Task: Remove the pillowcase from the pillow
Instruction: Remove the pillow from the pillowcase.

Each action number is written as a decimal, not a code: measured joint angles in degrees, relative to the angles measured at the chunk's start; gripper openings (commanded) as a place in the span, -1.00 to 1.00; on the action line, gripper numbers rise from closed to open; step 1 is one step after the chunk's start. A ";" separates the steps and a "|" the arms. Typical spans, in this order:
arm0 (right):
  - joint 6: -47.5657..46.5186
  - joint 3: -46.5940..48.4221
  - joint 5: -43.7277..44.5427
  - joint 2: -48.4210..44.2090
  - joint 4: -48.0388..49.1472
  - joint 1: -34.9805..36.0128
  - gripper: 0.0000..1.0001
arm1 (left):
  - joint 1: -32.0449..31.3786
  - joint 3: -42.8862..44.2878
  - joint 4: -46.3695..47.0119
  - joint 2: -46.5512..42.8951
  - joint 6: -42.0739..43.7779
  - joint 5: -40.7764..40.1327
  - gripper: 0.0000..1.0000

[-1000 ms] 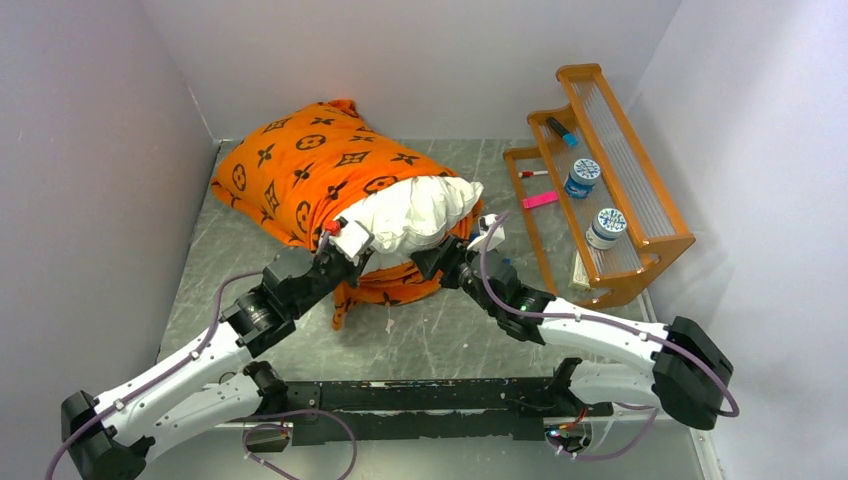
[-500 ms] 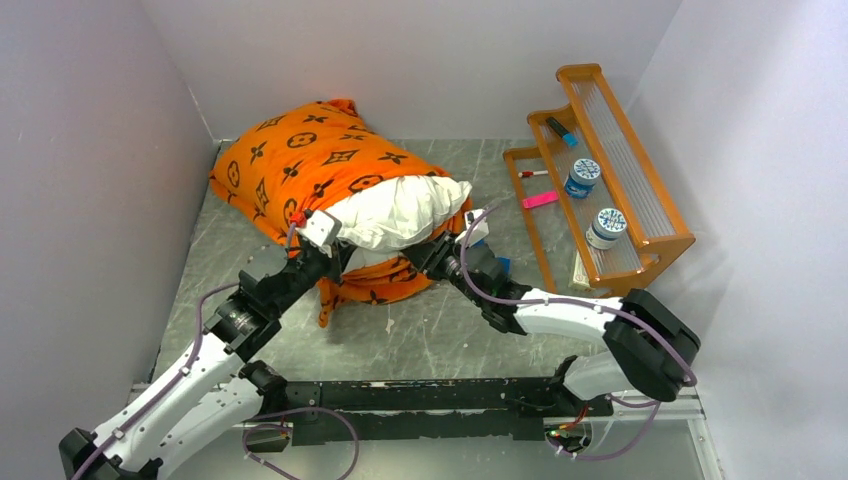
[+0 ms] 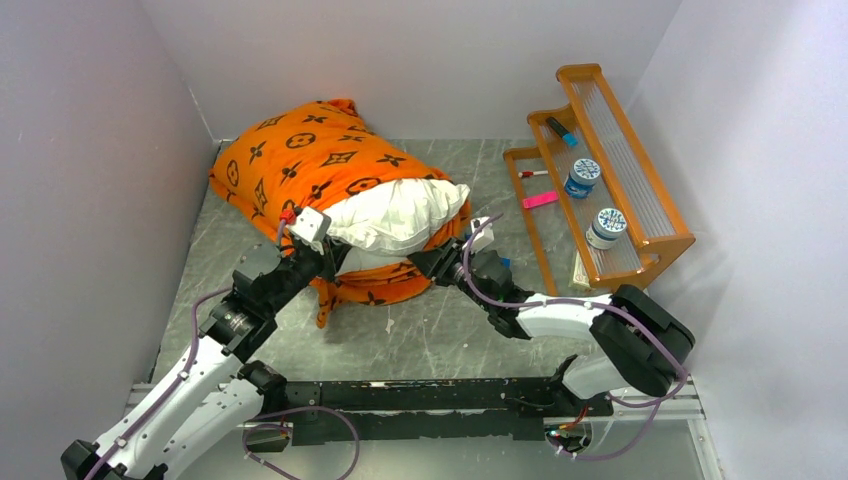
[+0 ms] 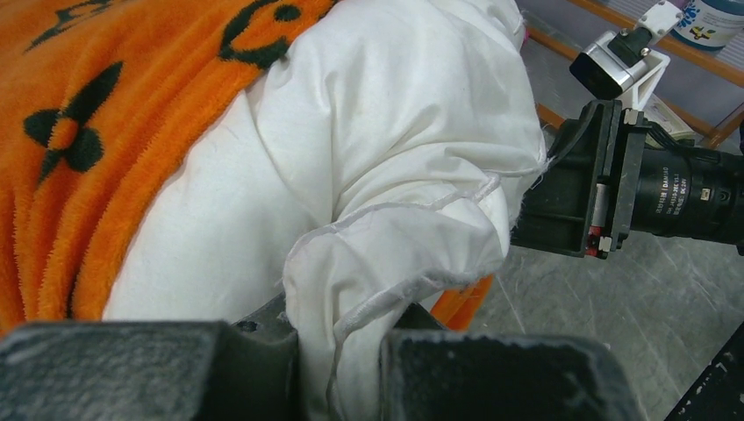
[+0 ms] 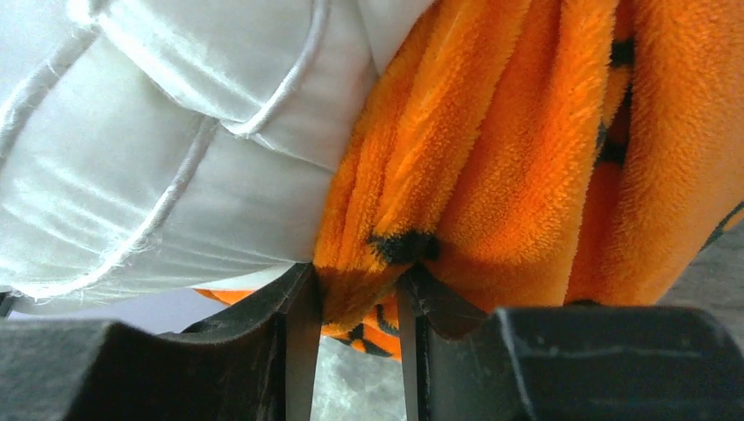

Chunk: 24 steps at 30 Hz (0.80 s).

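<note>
Fuzzy plush pillowcase (image 5: 526, 175), smooth matt cloth pillow (image 4: 395, 132)

**Soft, even light; blur up close**

Diffuse overhead light keeps the top view sharp, with faint shadows beneath the pillow (image 3: 400, 215) and the wooden rack (image 3: 580, 72). In both wrist views the near fingers (image 4: 491, 377) look dark and blurred, while the pillowcase (image 5: 526, 158) pile is crisp.

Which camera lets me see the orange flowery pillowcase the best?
The top view: nearly the whole pillowcase shows there, with the white pillow poking out. The left wrist view catches only an orange patch; the right wrist view shows just a fold pinched in the right gripper.
</note>
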 measured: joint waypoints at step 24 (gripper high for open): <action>-6.71 6.19 -1.25 15.82 6.64 -4.42 -0.51 | 1.16 6.71 -16.39 -8.11 -9.09 -7.91 -0.90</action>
